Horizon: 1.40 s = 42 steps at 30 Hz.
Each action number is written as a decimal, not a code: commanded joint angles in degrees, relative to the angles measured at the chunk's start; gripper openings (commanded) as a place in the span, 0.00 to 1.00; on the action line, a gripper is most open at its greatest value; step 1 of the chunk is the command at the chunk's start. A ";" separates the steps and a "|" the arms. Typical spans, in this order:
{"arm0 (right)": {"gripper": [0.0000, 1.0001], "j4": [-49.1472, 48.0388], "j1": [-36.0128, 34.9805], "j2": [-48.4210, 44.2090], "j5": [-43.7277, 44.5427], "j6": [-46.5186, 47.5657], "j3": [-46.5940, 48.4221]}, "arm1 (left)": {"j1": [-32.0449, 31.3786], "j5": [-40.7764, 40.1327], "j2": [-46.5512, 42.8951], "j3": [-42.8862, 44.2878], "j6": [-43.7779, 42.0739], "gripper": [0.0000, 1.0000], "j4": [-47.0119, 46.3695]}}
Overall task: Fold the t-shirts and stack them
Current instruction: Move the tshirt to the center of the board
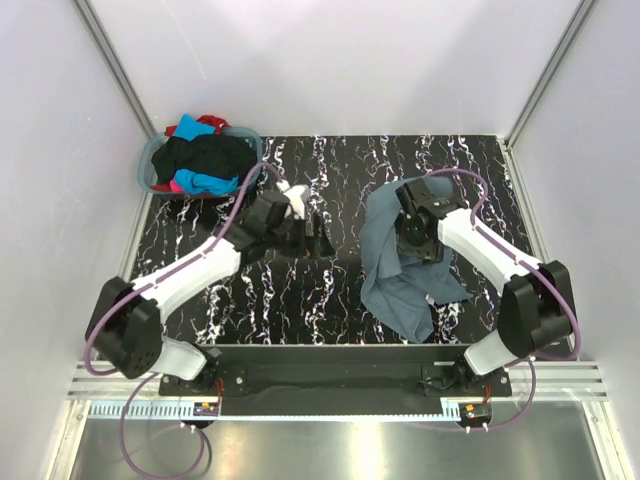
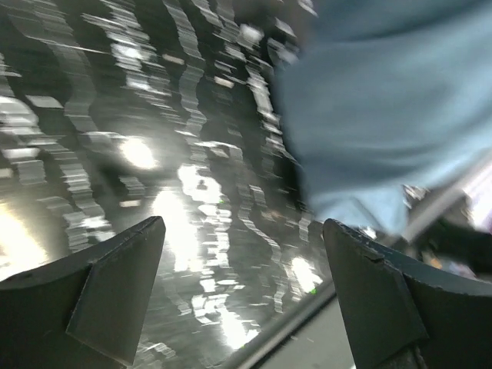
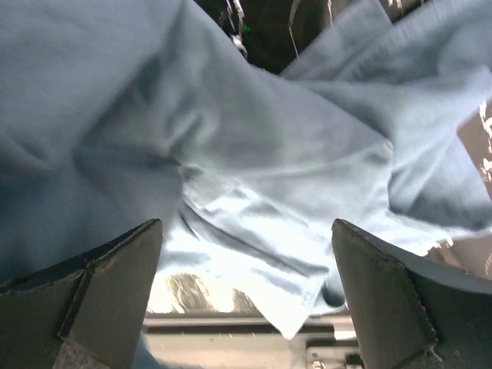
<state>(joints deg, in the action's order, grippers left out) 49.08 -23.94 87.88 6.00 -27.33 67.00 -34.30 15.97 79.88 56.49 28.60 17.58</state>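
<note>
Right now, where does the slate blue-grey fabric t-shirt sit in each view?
Top external: the slate blue-grey fabric t-shirt lies crumpled right of centre.
Left wrist: it fills the upper right, blurred.
Right wrist: it covers most of the frame.
Shared landmark: the black white-veined marble tabletop borders the t-shirt in all three.

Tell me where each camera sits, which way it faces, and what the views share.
Top external: above and behind the robot, looking down on table, basket, left arm, right arm.
Left wrist: on the left arm, facing the table past its open left gripper.
Right wrist: facing down past the open right gripper at the blue-grey t-shirt.
Shared: that t-shirt shows in all three.
</note>
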 commanded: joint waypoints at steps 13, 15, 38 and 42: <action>0.99 6.20 0.13 -11.32 2.35 -1.32 0.94 | -11.84 1.20 21.98 6.61 5.42 0.91 -18.91; 1.00 6.03 0.65 -11.50 3.66 -1.85 0.06 | -11.75 -2.06 24.87 8.10 4.80 0.87 -16.11; 0.91 -7.23 4.96 -12.38 -5.37 -1.32 -10.30 | 5.66 -0.67 18.14 21.85 -2.06 0.69 2.63; 0.73 -12.78 5.05 -7.48 -9.25 -1.41 -11.37 | -4.00 -2.51 10.06 11.29 0.22 0.72 2.19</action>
<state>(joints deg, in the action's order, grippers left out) 42.70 -19.05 76.71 1.67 -28.84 55.99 -31.55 11.94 94.08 73.08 28.10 19.16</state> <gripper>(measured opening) 0.786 0.716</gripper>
